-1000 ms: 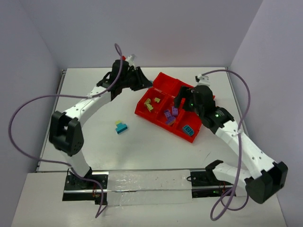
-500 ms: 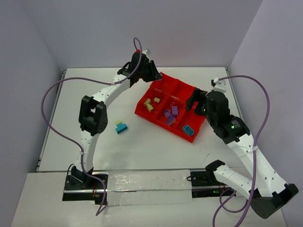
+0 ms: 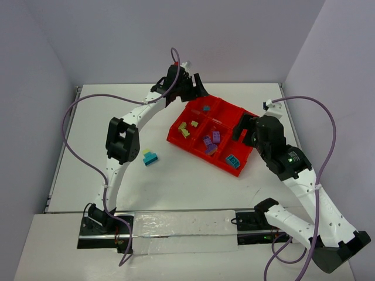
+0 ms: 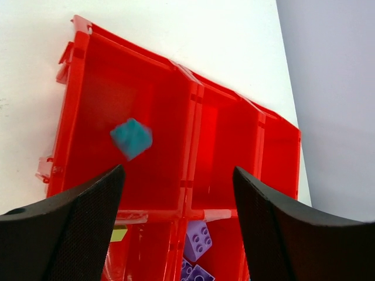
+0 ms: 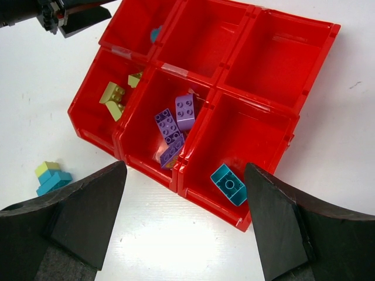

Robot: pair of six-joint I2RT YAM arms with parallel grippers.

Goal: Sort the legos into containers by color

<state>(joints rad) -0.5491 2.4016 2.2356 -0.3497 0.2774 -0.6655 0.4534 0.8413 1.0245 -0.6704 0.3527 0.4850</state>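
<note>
The left hand (image 3: 196,88) is hovering over the far left corner of the red tray (image 3: 176,139), its fingers (image 4: 64,228) standing wide apart and released, with nothing between them. Below the gap, a small teal piece (image 4: 131,138) is showing inside the tray's far left compartment; it is blurred in the left wrist view, so I cannot tell whether it is resting on the compartment floor. The right hand (image 3: 243,126) is hanging above the tray's right side, also released, its fingers (image 5: 70,222) spread wide on either side of the tray's near row and gripping nothing. In that near row, pale yellow bricks (image 5: 114,96) are lying in the left compartment, purple bricks (image 5: 173,126) are lying in the middle one, some leaning against its near wall, and a teal brick (image 5: 228,184) is lying flat in the right one. Off the tray, well to its near left, a two-colour stack (image 3: 150,157) is sitting on the white bench (image 3: 176,187), its yellow brick at the far side of its teal one, apart from both hands.
</note>
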